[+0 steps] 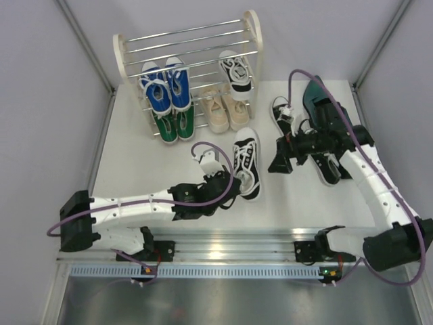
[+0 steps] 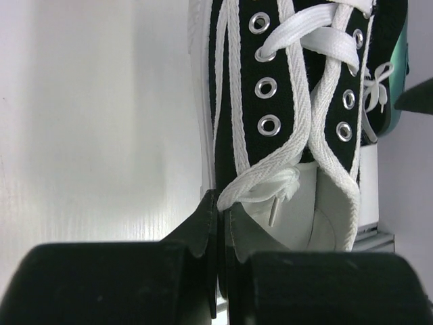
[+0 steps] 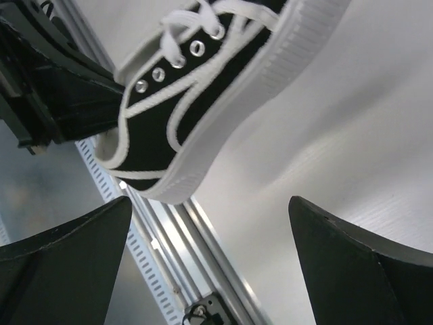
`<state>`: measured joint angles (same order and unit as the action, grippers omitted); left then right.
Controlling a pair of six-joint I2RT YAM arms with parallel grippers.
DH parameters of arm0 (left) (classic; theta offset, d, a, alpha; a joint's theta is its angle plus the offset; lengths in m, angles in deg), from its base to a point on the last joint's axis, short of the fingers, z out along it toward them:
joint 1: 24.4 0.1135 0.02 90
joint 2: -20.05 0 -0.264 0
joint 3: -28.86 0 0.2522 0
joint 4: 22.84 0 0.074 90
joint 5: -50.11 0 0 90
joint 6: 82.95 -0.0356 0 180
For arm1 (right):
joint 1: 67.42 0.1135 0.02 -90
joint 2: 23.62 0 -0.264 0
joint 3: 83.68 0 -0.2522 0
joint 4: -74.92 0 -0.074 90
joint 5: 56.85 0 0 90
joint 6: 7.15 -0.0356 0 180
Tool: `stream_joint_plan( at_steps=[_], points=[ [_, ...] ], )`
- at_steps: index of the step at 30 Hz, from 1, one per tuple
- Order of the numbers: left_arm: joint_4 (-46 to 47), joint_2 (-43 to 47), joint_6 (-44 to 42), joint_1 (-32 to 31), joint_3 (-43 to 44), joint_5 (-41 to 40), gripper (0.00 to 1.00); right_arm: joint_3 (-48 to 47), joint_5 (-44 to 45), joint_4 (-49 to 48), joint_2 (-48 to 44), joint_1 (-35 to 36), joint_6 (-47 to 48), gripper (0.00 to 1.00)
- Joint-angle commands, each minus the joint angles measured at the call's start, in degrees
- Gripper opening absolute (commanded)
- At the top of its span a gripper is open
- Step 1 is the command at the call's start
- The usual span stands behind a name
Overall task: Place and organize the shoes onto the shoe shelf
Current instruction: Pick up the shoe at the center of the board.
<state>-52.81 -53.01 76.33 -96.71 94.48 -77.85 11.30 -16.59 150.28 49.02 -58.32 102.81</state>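
A black-and-white sneaker [image 1: 247, 159] [image 2: 284, 88] is held in the air over the middle of the table, toe toward the shoe shelf [image 1: 254, 40]. My left gripper [image 1: 233, 186] [image 2: 222, 200] is shut on the sneaker's collar wall at the heel end, one finger inside the shoe and one outside. The shelf holds blue shoes [image 1: 166, 91], green shoes [image 1: 174, 125], beige shoes [image 1: 226, 112] and one black-and-white sneaker [image 1: 237, 73]. My right gripper [image 1: 279, 159] [image 3: 210, 203] hangs open just right of the held sneaker [image 3: 203, 101], with nothing between its fingers.
Under and behind the right arm lie two more black-and-white sneakers [image 1: 279, 112] [image 1: 329, 169] and a dark green dress shoe [image 1: 314, 95]. A metal rail [image 1: 223, 244] runs along the table's near edge. Grey walls close in both sides.
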Motion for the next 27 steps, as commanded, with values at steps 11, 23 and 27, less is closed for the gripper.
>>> stream_joint_plan(
  at_steps=[11, 23, 27],
  points=[
    [8.03, 2.83, 6.84, -0.20, 1.05, -6.61, 0.00, 0.68, 29.78, -21.60, 0.30, 24.72, -30.34, 0.99],
    [28.30, 9.07, 1.83, -0.11, -9.13, -3.62, 0.00, 1.66, 23.20, -24.69, 4.26, 25.79, -31.66, 0.35],
    [34.30, 11.18, 0.60, -0.11, -13.44, -1.34, 0.23, 0.69, 19.51, -24.08, 3.30, 25.44, -26.67, 0.00]
  ],
)
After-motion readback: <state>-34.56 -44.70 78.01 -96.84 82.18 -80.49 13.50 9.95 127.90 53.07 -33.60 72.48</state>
